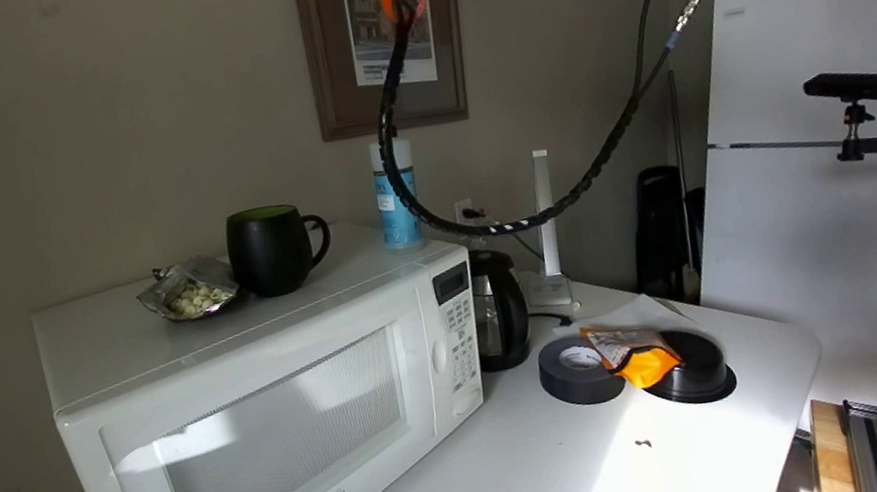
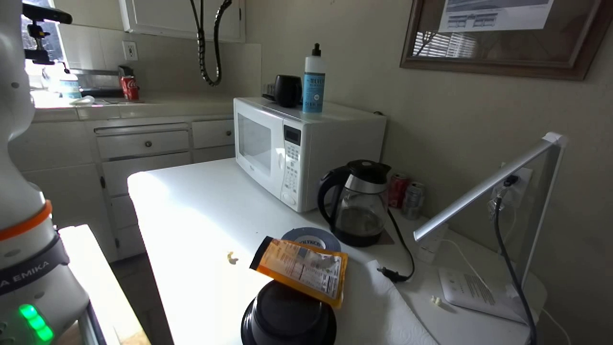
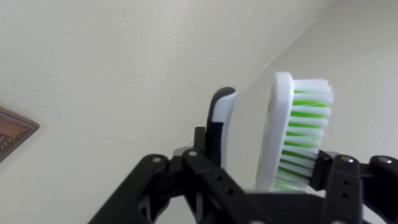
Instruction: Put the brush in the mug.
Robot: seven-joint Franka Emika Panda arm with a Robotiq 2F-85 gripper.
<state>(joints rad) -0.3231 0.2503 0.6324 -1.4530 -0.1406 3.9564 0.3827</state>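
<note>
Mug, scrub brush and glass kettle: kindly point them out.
Mug (image 1: 272,251), in an exterior view: black body.
Scrub brush (image 3: 276,133), in the wrist view: white base.
Glass kettle (image 2: 361,206), in an exterior view: clear body.

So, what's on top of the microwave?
On the microwave are a black mug, a blue bottle and, beside the mug, an open silvery bag with pale bits inside. The spots under them are covered, and the mug itself hides its inside bottom.
</note>
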